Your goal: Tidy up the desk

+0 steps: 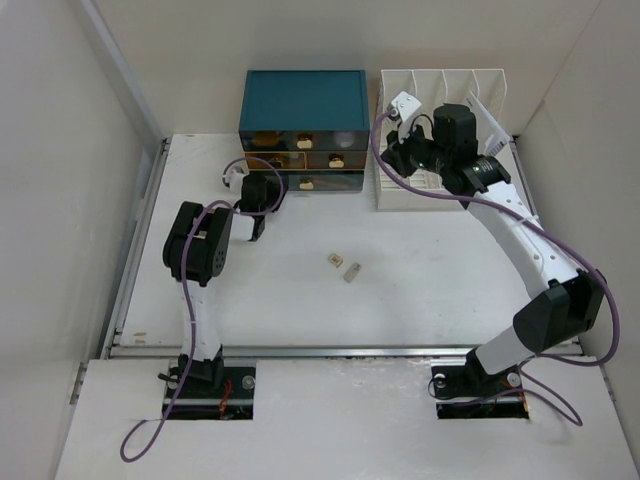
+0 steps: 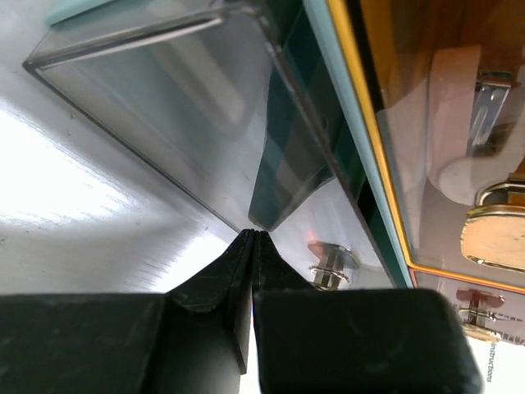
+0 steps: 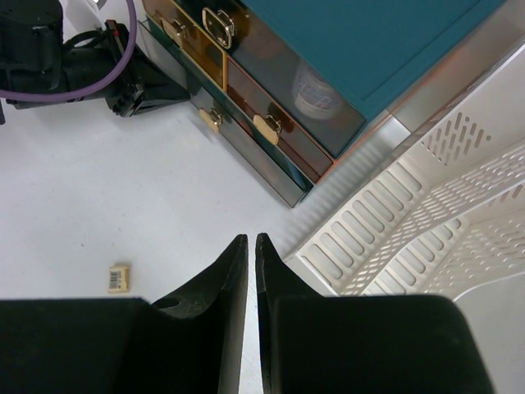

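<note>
In the view from above, the desk [image 1: 430, 270] lies under everything, and the teal drawer box [image 1: 303, 105] stands at its far edge. The white file rack [image 1: 440, 90] stands just beside the box, on its right. Your left gripper [image 1: 275, 190] is right at the lower left corner of the box front. Your right gripper [image 1: 393, 158] hangs above the gap between the box and the rack. Two small pieces [image 1: 343, 267] lie on the desk in front of the box, well apart from it. In the left wrist view, the left gripper [image 2: 253, 240] has its two fingers pressed together with nothing between them. The tips are very near a clear plastic corner [image 2: 164, 107] of the box, but you cannot tell if they touch it. A gold handle [image 2: 494, 234] on the box front shows at the right, and the white desk [image 2: 82, 189] shows at the left. In the right wrist view, the right gripper [image 3: 251, 245] has its fingers almost together, with only a thin slit between them, and it holds nothing. Beyond the tips you see the drawer box [image 3: 369, 49] with its gold handles, the rack [image 3: 426, 222] beside it, the bare desk [image 3: 98, 189] and one small yellow piece [image 3: 119, 277] in front of the box.
</note>
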{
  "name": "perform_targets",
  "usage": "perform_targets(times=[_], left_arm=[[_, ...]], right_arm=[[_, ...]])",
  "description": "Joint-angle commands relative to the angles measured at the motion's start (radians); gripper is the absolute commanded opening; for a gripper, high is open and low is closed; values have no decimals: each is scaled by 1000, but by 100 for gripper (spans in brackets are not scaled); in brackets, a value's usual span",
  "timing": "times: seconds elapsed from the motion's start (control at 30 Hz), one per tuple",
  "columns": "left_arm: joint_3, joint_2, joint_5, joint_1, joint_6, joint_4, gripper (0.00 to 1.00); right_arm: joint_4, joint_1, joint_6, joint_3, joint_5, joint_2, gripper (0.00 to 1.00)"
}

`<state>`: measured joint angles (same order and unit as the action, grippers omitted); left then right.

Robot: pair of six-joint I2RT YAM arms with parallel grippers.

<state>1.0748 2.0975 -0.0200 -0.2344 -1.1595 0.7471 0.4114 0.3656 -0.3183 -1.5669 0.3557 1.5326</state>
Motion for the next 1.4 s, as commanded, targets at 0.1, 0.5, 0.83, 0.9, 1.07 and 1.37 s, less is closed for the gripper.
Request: perform_targets(times=[0.1,0.5,0.83,0.9,1.07,1.37], left_arm=[[39,13,-38,-2,-23,70,0],[91,41,-47,-2,-23,80,0],[100,59,-47,-2,-23,90,0],[109,59,-47,-2,-14,90,0],[99,36,-25,-2,-14,90,0],[-165,-218,8,-75,-34,147,1]], right_arm=[[-33,-10,-10,-4,22,-5,14],[-33,-19,-10,-4,31,4,14],[-23,-28,-10,-4,31,14,14],[-23,-28,-10,-4,31,14,14],[-23,-28,-10,-4,31,14,14],[-23,-28,-10,-4,42,14,14]])
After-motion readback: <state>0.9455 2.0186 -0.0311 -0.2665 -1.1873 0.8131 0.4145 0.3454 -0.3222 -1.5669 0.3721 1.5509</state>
